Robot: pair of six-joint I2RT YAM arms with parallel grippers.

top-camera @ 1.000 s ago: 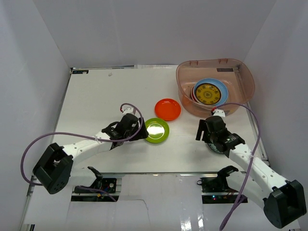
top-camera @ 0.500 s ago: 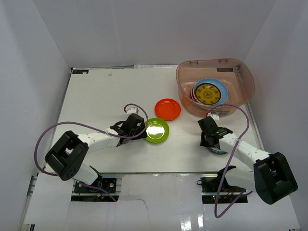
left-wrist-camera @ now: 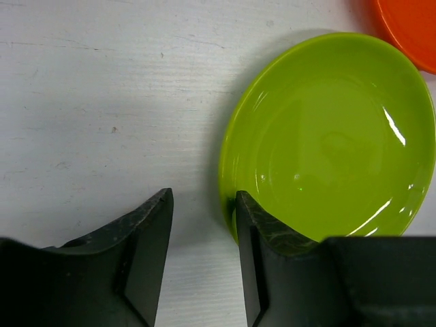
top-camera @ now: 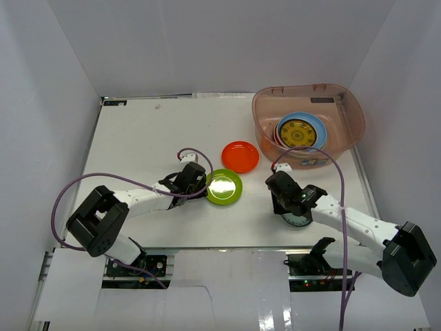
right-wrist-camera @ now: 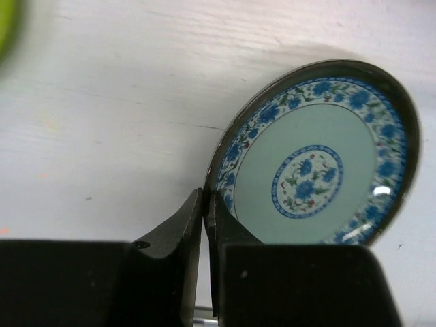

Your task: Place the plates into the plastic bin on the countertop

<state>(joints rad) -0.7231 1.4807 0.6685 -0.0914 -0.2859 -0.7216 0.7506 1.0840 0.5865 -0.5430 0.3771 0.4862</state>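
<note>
A green plate (top-camera: 225, 186) (left-wrist-camera: 334, 136) lies on the white countertop (top-camera: 151, 138), with an orange plate (top-camera: 240, 156) (left-wrist-camera: 409, 30) just beyond it. My left gripper (top-camera: 204, 186) (left-wrist-camera: 203, 197) is low at the green plate's left edge. Its jaws stand apart, one finger over the rim and the other on the bare table. My right gripper (top-camera: 281, 198) (right-wrist-camera: 204, 194) is shut on the left rim of a teal patterned plate (top-camera: 298, 216) (right-wrist-camera: 306, 170). The plastic bin (top-camera: 353, 123) at the back right holds a stack topped by a brown-yellow plate (top-camera: 298, 134) on a light blue one.
White walls enclose the table on three sides. Purple cables loop over both arms. The orange plate sits close to the bin's near left corner. A small dark fitting (top-camera: 114, 103) sits at the far left corner.
My right gripper has shifted left and closed onto the patterned plate's rim. The left gripper's jaws have narrowed at the green plate's edge.
</note>
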